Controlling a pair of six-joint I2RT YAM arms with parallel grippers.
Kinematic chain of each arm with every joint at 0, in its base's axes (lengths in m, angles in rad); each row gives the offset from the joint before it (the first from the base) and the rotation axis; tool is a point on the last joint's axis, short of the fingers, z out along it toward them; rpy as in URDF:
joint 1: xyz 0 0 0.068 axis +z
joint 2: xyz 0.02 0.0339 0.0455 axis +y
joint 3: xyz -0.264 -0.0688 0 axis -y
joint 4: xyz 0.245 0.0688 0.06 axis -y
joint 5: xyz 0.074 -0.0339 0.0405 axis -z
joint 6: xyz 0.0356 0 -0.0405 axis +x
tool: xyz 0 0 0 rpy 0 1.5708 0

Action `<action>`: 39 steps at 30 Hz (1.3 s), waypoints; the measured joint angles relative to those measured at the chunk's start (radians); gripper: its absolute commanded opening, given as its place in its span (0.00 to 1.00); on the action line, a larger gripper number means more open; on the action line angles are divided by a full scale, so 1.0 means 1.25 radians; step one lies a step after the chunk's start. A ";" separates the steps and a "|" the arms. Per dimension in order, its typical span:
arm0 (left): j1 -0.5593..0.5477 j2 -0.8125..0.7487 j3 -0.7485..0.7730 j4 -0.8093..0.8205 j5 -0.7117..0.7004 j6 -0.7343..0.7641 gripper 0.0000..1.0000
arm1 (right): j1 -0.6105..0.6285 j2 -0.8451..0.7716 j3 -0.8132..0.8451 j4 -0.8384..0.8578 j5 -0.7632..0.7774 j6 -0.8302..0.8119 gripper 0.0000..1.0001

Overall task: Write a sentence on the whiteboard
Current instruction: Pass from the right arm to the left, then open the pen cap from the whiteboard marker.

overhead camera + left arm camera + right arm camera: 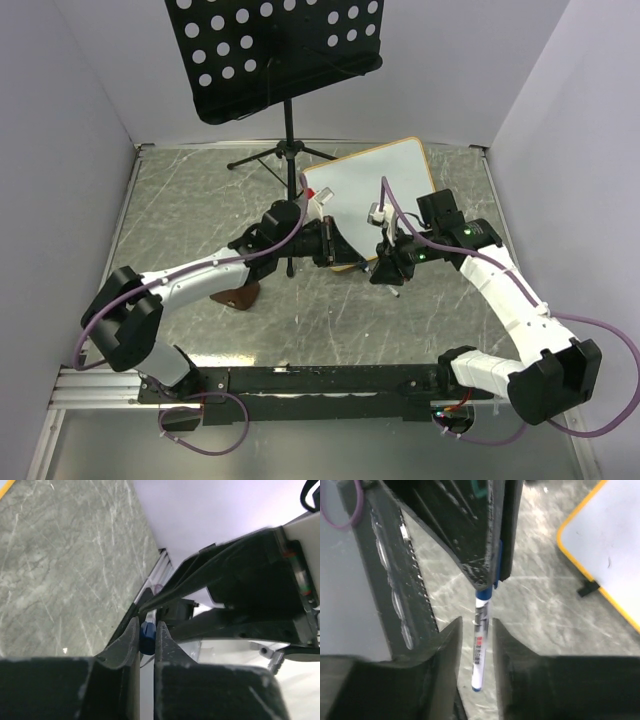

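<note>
The whiteboard lies tilted at the back of the table, and its yellow-framed corner also shows in the right wrist view. The sentence is out of view; the board's visible face looks blank. A white marker with a blue cap end hangs between the two grippers near the board's front edge. My left gripper is shut on the marker's blue end. My right gripper is open, its fingers on either side of the white barrel with a gap on each side.
A black perforated music stand rises on its tripod behind the board. A brown object lies under the left arm. Nothing sits on the board. A black clip foot juts from the frame. White walls enclose the table.
</note>
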 measured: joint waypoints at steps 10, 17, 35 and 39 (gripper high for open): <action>0.058 -0.193 -0.186 0.258 -0.110 -0.211 0.01 | -0.105 0.002 0.157 0.037 -0.241 0.119 0.76; 0.058 -0.269 -0.183 0.334 -0.181 -0.252 0.01 | -0.152 0.002 0.104 0.275 -0.341 0.411 0.76; 0.056 -0.283 -0.180 0.352 -0.256 -0.287 0.01 | -0.085 -0.023 -0.005 0.762 -0.403 0.972 0.52; 0.056 -0.293 -0.180 0.352 -0.273 -0.287 0.01 | -0.078 -0.015 -0.005 0.768 -0.397 0.983 0.46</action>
